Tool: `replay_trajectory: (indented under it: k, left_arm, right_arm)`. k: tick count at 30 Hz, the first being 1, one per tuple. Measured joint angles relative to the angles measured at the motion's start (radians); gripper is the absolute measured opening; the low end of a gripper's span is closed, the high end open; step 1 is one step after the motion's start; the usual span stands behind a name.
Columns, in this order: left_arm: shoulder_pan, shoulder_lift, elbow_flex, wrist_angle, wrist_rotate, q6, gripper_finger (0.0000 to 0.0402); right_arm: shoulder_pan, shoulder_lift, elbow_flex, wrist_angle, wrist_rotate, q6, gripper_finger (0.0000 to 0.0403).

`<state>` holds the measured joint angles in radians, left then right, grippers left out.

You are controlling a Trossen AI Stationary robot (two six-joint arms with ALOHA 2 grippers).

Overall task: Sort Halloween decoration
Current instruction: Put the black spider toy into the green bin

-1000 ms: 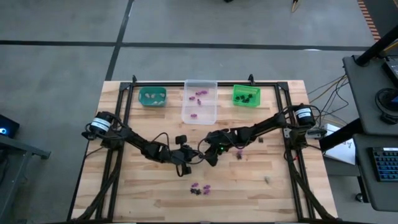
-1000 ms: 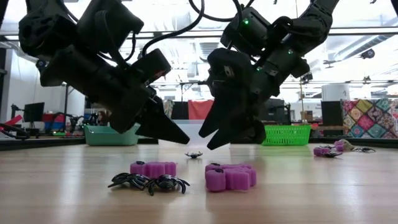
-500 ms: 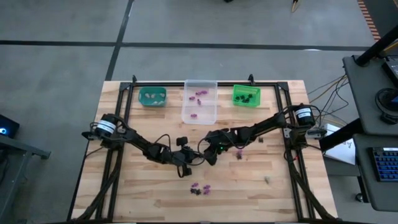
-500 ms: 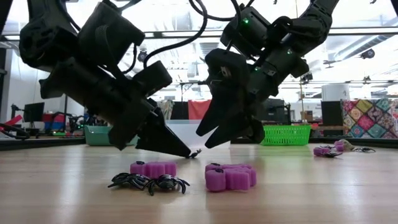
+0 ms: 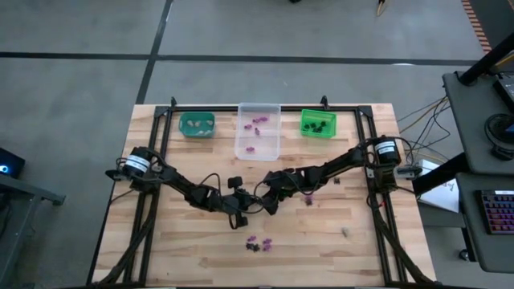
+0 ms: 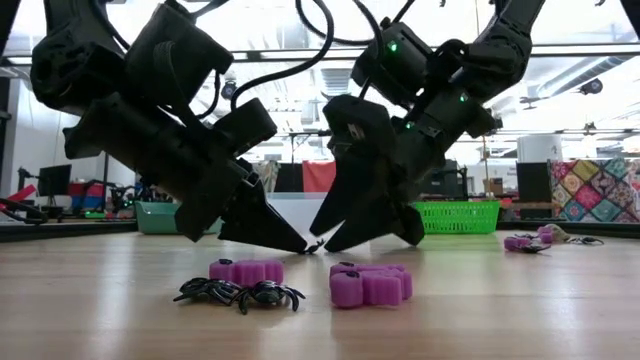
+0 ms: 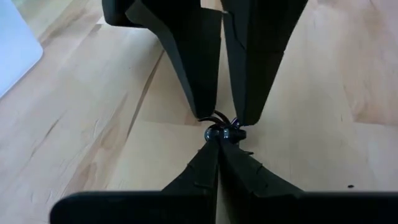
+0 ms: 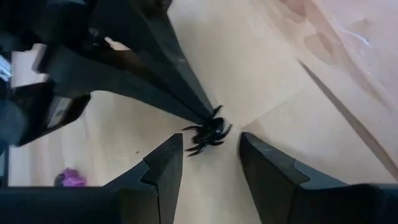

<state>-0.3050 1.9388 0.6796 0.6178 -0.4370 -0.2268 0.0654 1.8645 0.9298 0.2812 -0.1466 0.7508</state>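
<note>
The worktop (image 5: 185, 257) is a pale butcher-block slab of wooden strips, framed by a black rail and standing on a grey floor crossed by dark lines. Along its far edge sit three bins: a teal bin (image 5: 196, 124) towards the far left corner, a clear bin (image 5: 258, 132) at the middle, and a green bin (image 5: 318, 124) to the right. Purple trinkets (image 5: 257, 122) lie in the clear bin, dark ones in the green, pale ones in the teal.

Near the worktop's middle the two arms meet tip to tip. The left gripper (image 7: 217, 144) has its fingers pressed together, their tips at a black spider (image 8: 208, 132) on the wood; whether they pinch it or only touch it is hard to say. The right gripper (image 8: 210, 149) stands with its fingers apart, one on each side of that spider, not touching it.

Towards the near edge lies a small cluster: three purple pieces (image 6: 371, 284) and a pair of black spiders (image 6: 240, 293) just beside them. More trinkets lie scattered (image 5: 308, 197) on the right half, and a pale one (image 5: 346, 233) nearer the right edge.

Across the table the room is a bright workshop with ceiling lights, shelving and a patchwork quilt (image 6: 595, 191) at the right. A desk with a keyboard (image 5: 498, 212) stands beside the table's right edge.
</note>
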Motion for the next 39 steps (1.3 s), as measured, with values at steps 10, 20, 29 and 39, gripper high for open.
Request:
replay_trajectory:
  k: [10,20,29,39]
  left_arm:
    - [0.0,0.002,0.001,0.012,0.0,0.0,0.0]
    - [0.0,0.003,0.005,0.027,0.001,0.0,0.0]
    - [0.0,0.003,0.006,0.03,0.001,0.0,0.0]
    - [0.0,-0.027,0.006,-0.023,0.0,0.001,0.0]
  right_arm:
    - [-0.001,0.003,0.002,0.022,-0.008,-0.008,0.0136]
    - [-0.001,0.004,0.002,0.038,0.018,-0.011,0.0057]
    - [-0.004,0.004,0.002,0.038,0.027,-0.043,0.0011]
    - [-0.004,-0.005,0.002,0.032,0.027,-0.083,0.0009]
